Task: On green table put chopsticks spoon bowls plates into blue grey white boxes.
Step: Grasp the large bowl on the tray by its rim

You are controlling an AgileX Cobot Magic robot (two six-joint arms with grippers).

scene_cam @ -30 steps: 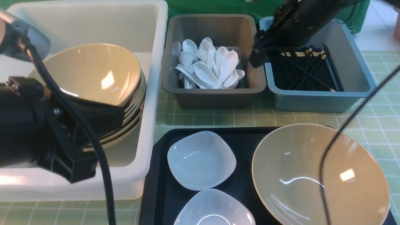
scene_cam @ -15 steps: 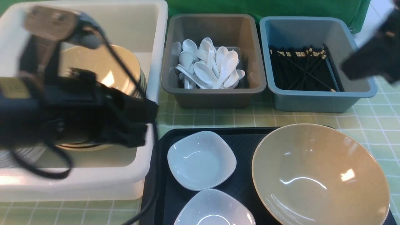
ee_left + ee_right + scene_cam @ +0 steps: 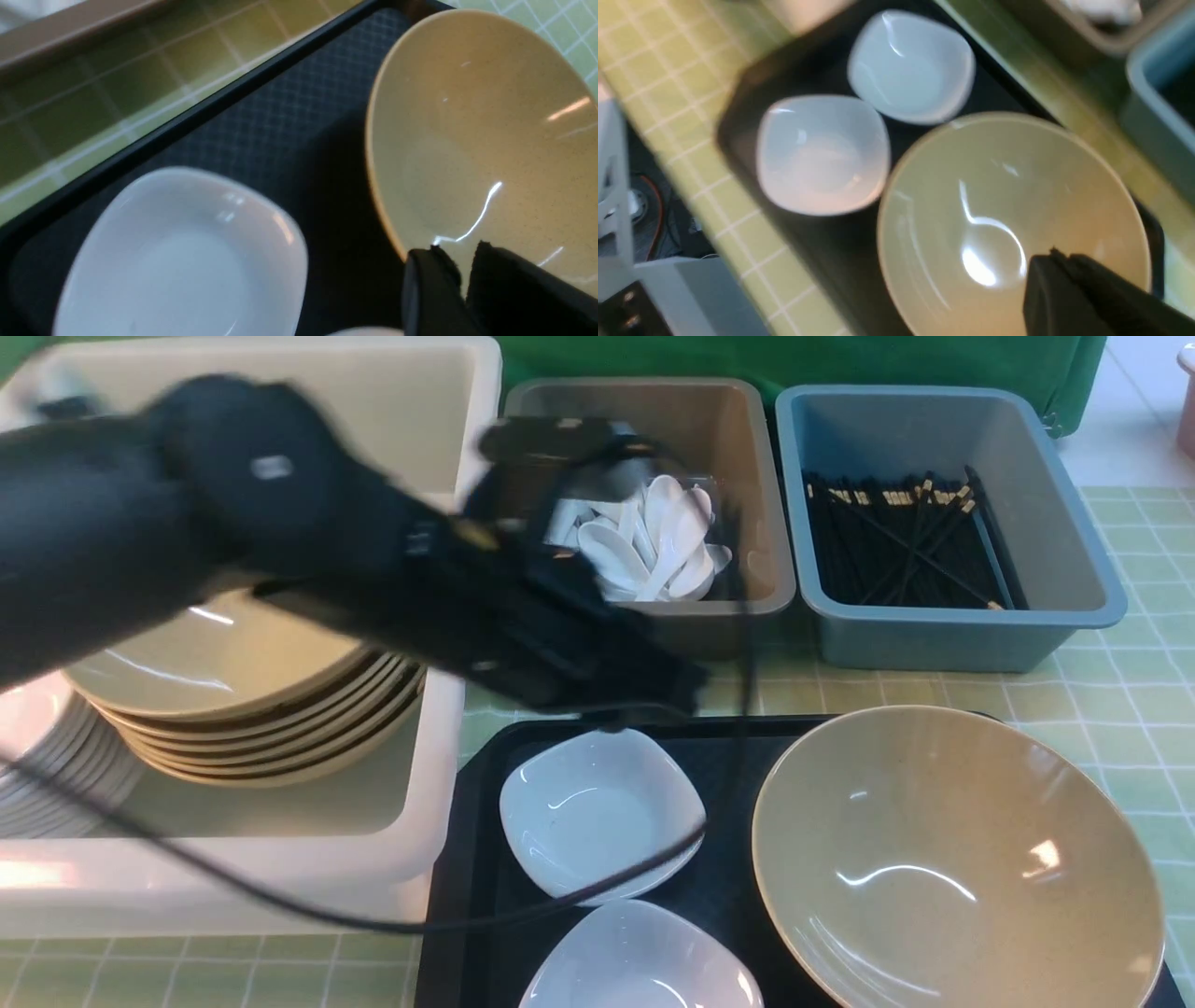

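Tray (image 3: pixel 738 915): bowl (image 3: pixel 952 859) at right edge, two plates (image 3: pixel 597 812) at left edge | left gripper (image 3: pixel 462 254) above tray's far edge, jaws slightly apart, empty | right gripper (image 3: pixel 1057 261) closed, empty

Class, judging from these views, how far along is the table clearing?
Done: bowls and plates stacked in the white box, spoons in the grey box, chopsticks in the blue box. In hand: nothing; left gripper and right gripper are empty. Left: two plates and one bowl on the black tray.
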